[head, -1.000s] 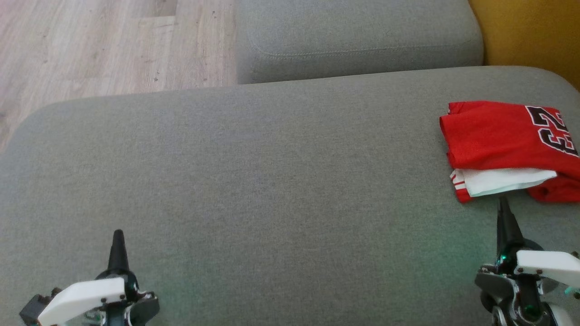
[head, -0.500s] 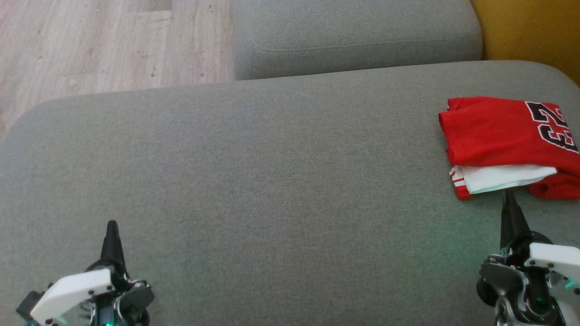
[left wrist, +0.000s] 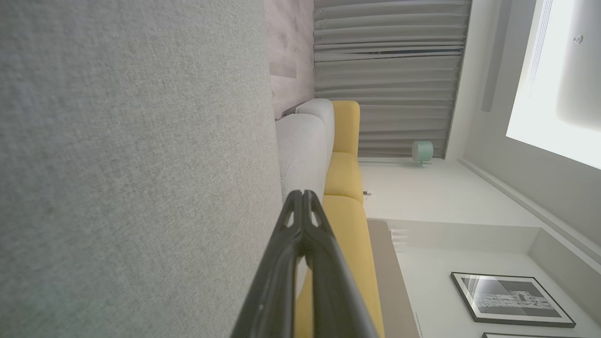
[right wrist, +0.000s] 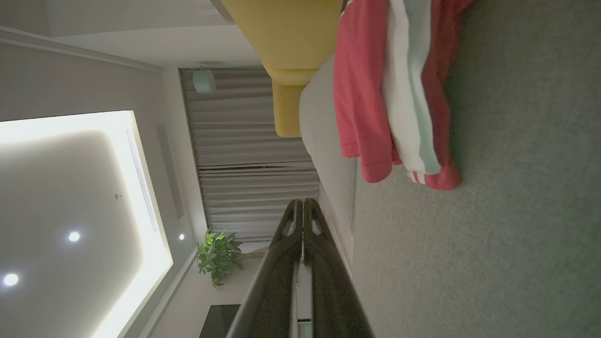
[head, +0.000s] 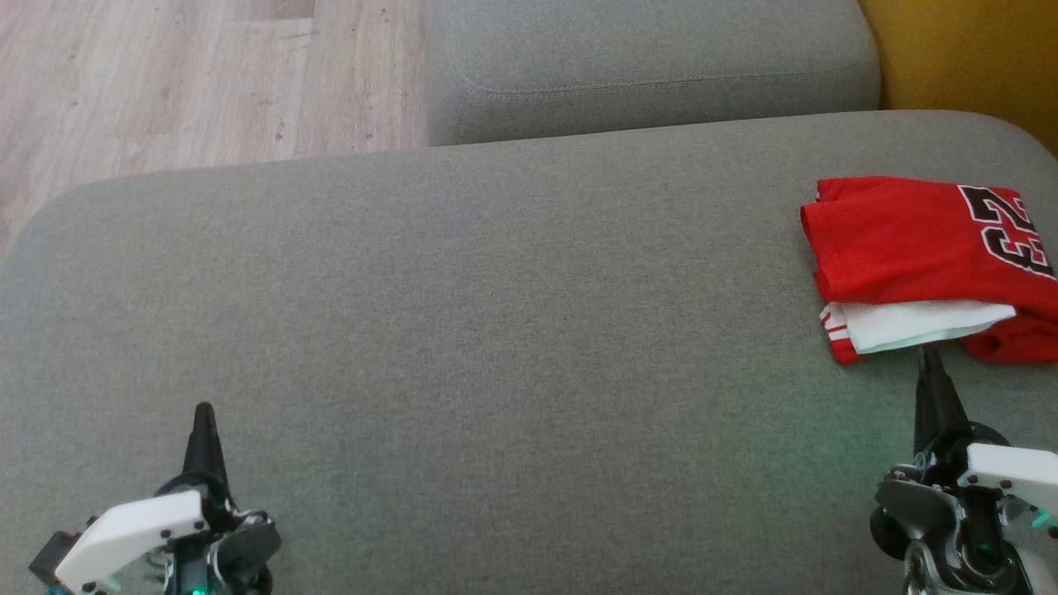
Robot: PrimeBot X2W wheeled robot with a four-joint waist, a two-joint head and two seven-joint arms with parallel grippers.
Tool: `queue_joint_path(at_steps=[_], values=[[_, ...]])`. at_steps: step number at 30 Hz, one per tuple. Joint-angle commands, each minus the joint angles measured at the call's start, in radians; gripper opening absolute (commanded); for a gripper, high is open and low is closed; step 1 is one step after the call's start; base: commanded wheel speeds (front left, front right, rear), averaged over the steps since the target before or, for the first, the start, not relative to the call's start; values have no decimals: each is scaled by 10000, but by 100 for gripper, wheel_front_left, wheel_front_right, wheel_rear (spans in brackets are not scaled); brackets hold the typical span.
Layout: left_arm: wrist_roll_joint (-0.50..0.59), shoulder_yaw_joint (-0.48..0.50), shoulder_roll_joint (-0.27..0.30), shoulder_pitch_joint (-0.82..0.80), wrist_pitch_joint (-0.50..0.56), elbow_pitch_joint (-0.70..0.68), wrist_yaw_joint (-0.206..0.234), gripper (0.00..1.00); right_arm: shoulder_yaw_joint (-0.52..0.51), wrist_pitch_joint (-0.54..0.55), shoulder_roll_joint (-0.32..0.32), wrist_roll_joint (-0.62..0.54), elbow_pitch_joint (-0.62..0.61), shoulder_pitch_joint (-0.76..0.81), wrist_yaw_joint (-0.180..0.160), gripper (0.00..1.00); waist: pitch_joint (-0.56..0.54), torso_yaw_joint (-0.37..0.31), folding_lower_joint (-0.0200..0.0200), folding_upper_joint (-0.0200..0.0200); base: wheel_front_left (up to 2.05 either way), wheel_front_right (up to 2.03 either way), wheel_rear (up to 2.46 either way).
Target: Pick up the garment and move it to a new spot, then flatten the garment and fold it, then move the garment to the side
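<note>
Now | garment (head: 909,248) folded, long axis left-right, numeral end right | left gripper (head: 203,409), right gripper (head: 927,352) closed, empty

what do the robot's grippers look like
Both match: the left gripper and right gripper each have long black fingers tapering to a point, with small slots near the tips in the wrist views. Behind them sit a dark grey metal body, a white cover plate with small dark screws, and green lights.
</note>
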Motion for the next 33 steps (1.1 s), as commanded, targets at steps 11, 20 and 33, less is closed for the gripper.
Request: queue_joint_path(at_steps=[11,20,33], values=[[51,465,58,-491,108,-288,-65,0,143,141,-154,-9,-316,-493,-7,0,0,0,0,0,0,0,0],[77,496,36,-493,133,-286,-65,0,117,161,-136,-31,-314,-495,-7,0,-1,0,0,0,0,0,0],[111,537,7,-497,166,-284,-65,0,84,188,-113,-58,-312,-498,-7,0,-1,0,0,0,0,0,0]])
